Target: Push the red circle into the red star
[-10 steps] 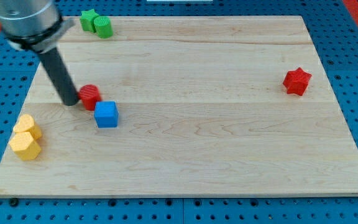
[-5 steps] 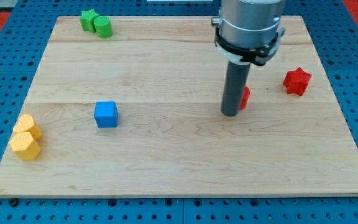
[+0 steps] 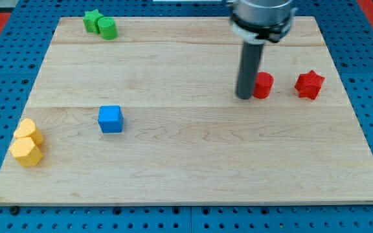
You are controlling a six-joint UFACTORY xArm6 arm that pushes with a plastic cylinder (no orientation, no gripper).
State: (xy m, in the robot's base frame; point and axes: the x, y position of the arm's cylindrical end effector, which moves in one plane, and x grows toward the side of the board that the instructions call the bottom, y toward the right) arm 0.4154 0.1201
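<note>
The red circle (image 3: 263,85) stands on the wooden board at the view's right, a short gap to the left of the red star (image 3: 309,84). The two red blocks are apart and roughly level with each other. My tip (image 3: 244,96) rests on the board right against the red circle's left side. The dark rod rises from it toward the view's top.
A blue cube (image 3: 110,119) sits left of centre. Two yellow blocks (image 3: 26,142) lie near the view's left edge. A green star (image 3: 92,20) and a green cylinder (image 3: 108,28) stand touching at the top left. The board (image 3: 186,162) lies on blue pegboard.
The red circle has been pushed from left of centre across the board to near the red star. My tip travelled right with it and, in the last half second, slightly up the view.
</note>
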